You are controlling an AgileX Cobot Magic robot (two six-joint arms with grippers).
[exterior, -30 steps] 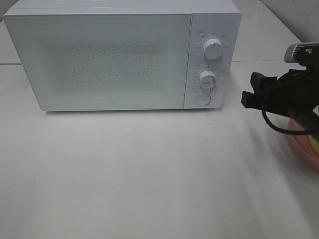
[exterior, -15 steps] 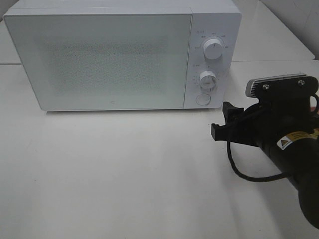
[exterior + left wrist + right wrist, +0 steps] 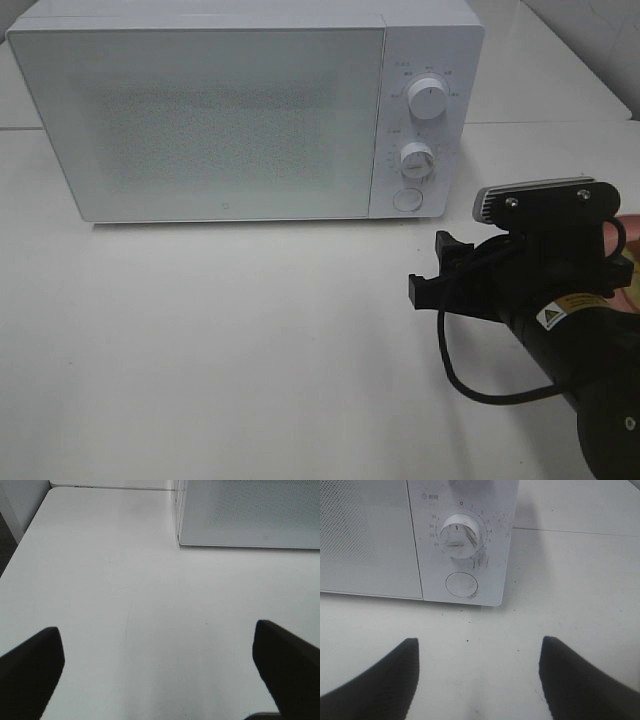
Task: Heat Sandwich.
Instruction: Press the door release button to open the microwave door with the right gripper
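White table carries the scene and is bare in front of the microwave. On the left, the left jaws show only in their own wrist view: spread wide, holding nothing, over bare table short of the door's near corner. The door is shut. On the control panel to its right sit an upper knob, a lower knob and, at the bottom, a round button. The right arm reaches in from the right; the right jaws are well parted, empty, near the button but apart from it. The sandwich is in view nowhere; it probably lies behind the right arm. Judged step: press the button to release the door. Recommended: bring one fingertip square onto the button's centre, push straight in, stay below the lower knob so the timer is not turned, then back off to the right, clear of the door.
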